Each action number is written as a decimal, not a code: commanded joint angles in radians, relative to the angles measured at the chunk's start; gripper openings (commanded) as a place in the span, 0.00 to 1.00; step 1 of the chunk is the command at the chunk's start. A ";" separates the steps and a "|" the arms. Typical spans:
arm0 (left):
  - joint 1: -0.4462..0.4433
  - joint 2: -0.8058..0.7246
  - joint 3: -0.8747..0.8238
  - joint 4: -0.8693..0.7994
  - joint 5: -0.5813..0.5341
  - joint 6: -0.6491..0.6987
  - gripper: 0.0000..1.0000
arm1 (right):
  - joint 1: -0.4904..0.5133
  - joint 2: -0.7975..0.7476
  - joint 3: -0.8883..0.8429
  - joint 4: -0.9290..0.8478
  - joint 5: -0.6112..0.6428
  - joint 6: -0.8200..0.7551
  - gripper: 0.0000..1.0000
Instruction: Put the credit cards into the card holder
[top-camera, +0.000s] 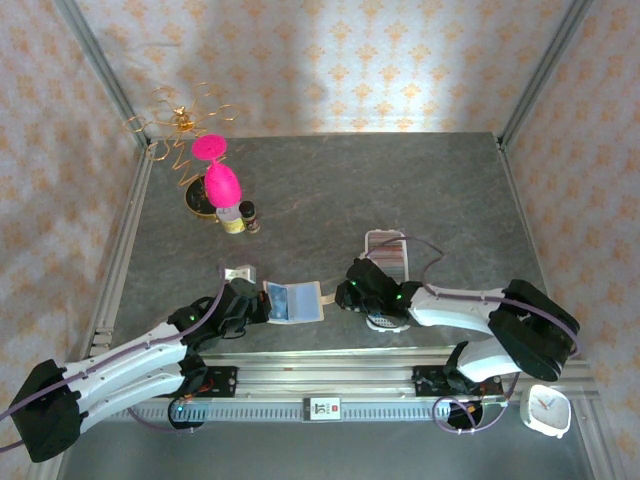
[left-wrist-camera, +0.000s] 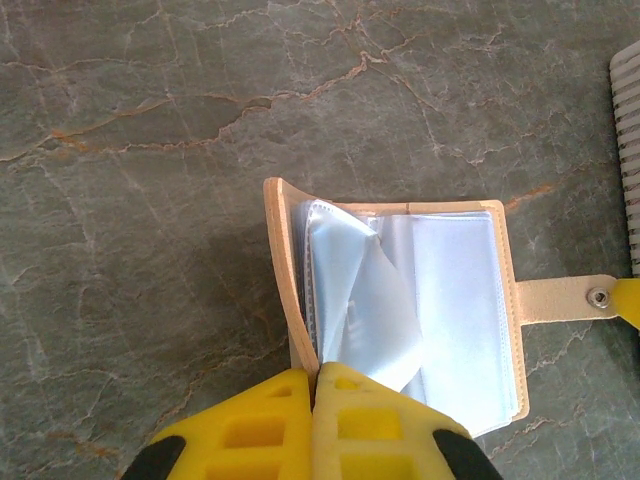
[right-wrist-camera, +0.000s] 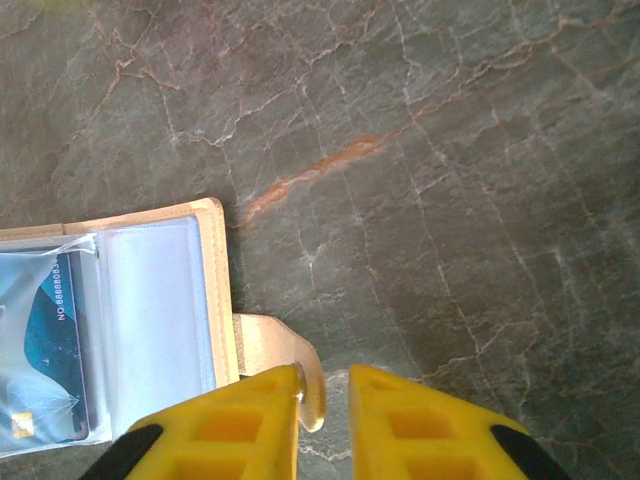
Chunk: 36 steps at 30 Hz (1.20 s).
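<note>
Floral wallpaper lines the walls around a grey, veined stone table (top-camera: 400, 190). Near its front edge, between the two arms, the card holder (top-camera: 295, 301) lies open, with its clear plastic sleeves facing up. A blue credit card (right-wrist-camera: 45, 350) sits inside one sleeve on the holder's left half.

The left gripper (left-wrist-camera: 313, 385) comes in from the left. Its yellow fingers are pressed together on the holder's near-left corner, pinching the tan cover and a loose sleeve that curls up beside it. The right gripper (right-wrist-camera: 325, 385) sits at the holder's right edge. Its jaws are narrowly spread, and the snap tab (right-wrist-camera: 290, 350) curls up into the gap against the left finger. The gap is wider than the tab.

Just beyond the right gripper, on the far-right side of the holder, stands a white ribbed tray (top-camera: 386, 250) with cards (top-camera: 386, 260) in it, close to the arm's wrist. A small silvery object (top-camera: 240, 272) lies just beyond the left gripper.

Well away at the far left are a pink goblet (top-camera: 218, 180), a gold wire ornament (top-camera: 185, 120) and two small jars (top-camera: 238, 217). A white clock (top-camera: 545, 410) sits off the table at the near right.
</note>
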 joint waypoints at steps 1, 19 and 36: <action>0.000 -0.011 0.022 -0.020 -0.020 0.012 0.00 | -0.001 0.011 0.003 0.032 -0.007 0.007 0.18; 0.000 0.018 0.029 0.115 0.098 -0.007 0.10 | 0.022 -0.006 0.009 0.039 0.000 0.006 0.00; -0.034 0.268 -0.012 0.571 0.297 -0.070 0.27 | 0.062 0.008 0.023 0.042 0.027 0.009 0.00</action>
